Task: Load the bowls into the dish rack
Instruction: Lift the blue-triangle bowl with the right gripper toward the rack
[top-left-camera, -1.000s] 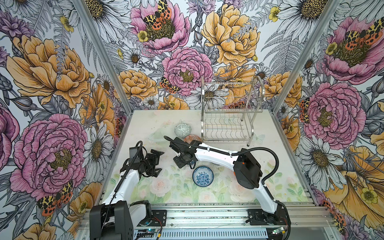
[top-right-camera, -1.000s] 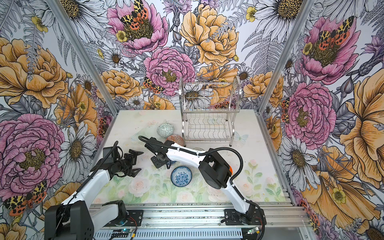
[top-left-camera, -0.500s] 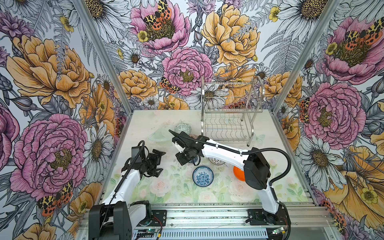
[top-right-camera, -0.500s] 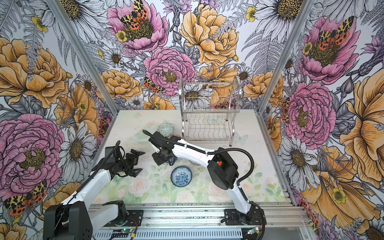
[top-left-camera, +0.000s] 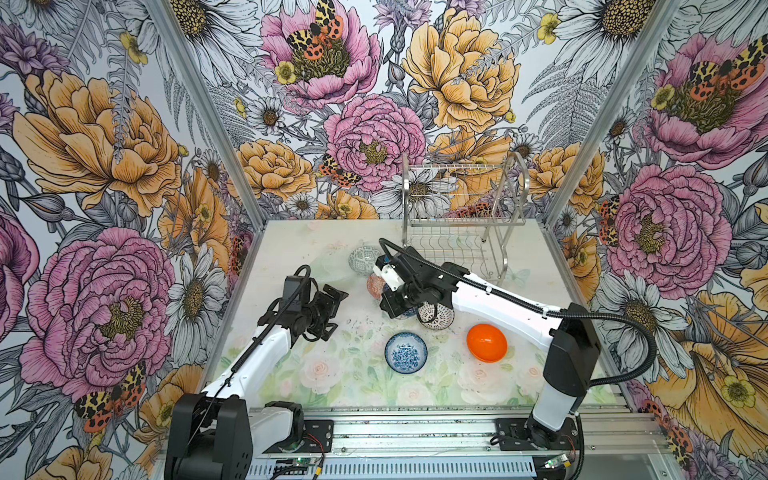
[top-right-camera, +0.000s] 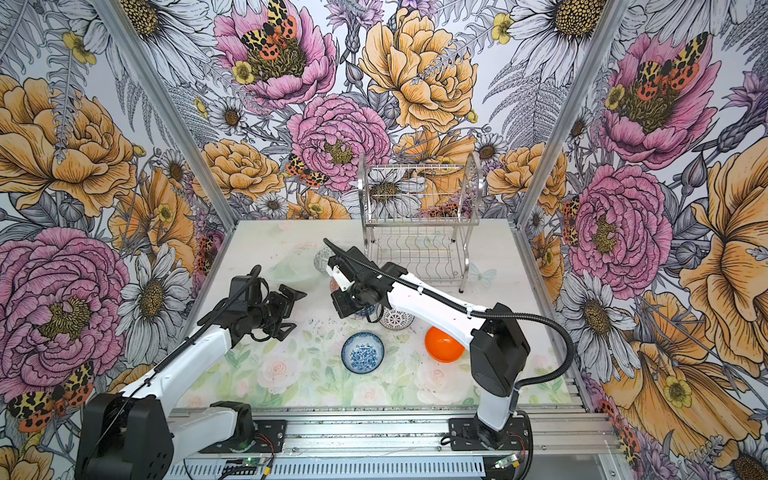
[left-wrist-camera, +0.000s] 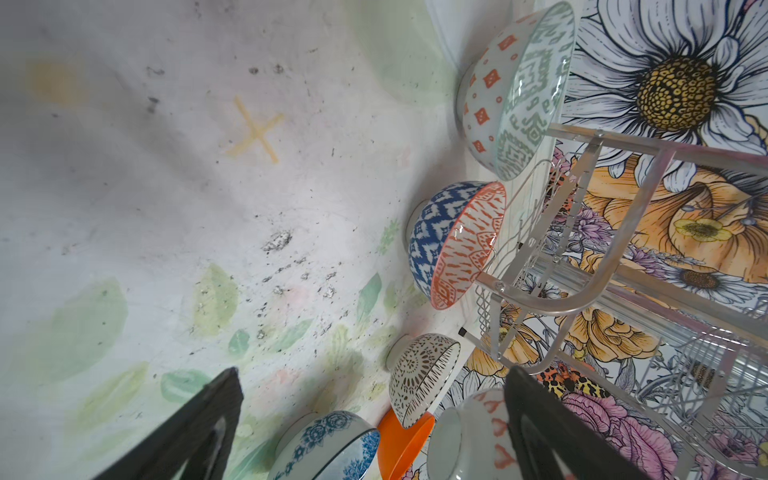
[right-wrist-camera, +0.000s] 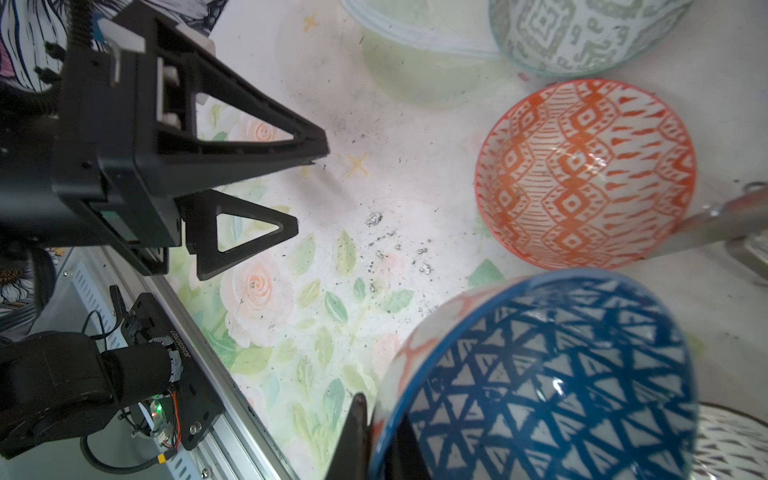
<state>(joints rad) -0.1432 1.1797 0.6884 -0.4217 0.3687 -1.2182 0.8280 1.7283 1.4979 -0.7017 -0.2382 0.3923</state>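
Observation:
My right gripper (top-left-camera: 394, 306) (right-wrist-camera: 374, 419) is shut on the rim of a blue lattice bowl (right-wrist-camera: 548, 374) (left-wrist-camera: 469, 440), which it holds tilted left of the dish rack (top-left-camera: 461, 208) (top-right-camera: 419, 199). Around it on the table stand a grey-green bowl (top-left-camera: 365, 259), an orange-white bowl (top-left-camera: 375, 284) (right-wrist-camera: 582, 174), a black-and-white bowl (top-left-camera: 435, 316) (top-right-camera: 397, 319), a plain orange bowl (top-left-camera: 486, 343) and a blue floral bowl (top-left-camera: 406, 351) (top-right-camera: 362, 352). My left gripper (top-left-camera: 329, 311) (top-right-camera: 288, 311) (left-wrist-camera: 372, 370) is open and empty, left of the bowls.
Floral walls close in the table on three sides. The steel rack stands at the back, right of centre, with one leg (right-wrist-camera: 727, 220) close to the orange-white bowl. An aluminium rail (top-left-camera: 415, 428) runs along the front edge.
My right arm has swung right and back toward the rack with the blue lattice bowl, uncovering the black-and-white and orange bowls. The left gripper shifted only slightly.

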